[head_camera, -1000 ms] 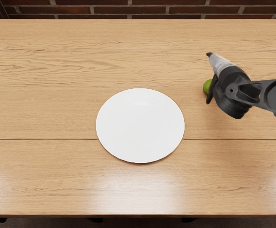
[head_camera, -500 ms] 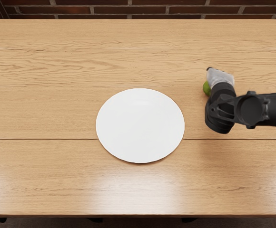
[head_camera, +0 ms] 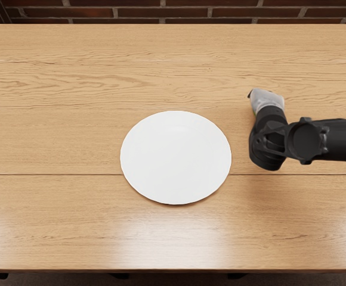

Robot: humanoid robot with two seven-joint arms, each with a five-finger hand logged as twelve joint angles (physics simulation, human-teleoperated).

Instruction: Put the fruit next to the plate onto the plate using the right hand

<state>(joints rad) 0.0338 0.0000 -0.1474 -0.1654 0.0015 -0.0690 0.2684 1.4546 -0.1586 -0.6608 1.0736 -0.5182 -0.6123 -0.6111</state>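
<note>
Fruit hidden from view; right hand (head_camera: 265, 100) sits right of plate (head_camera: 176, 157).

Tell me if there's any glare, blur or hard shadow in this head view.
Head view: everything is sharp, no blur. Soft glare streaks the table along its near edge. The white plate looks flat and evenly bright. Only a faint, diffuse shadow lies on the wood by the right hand.
</note>
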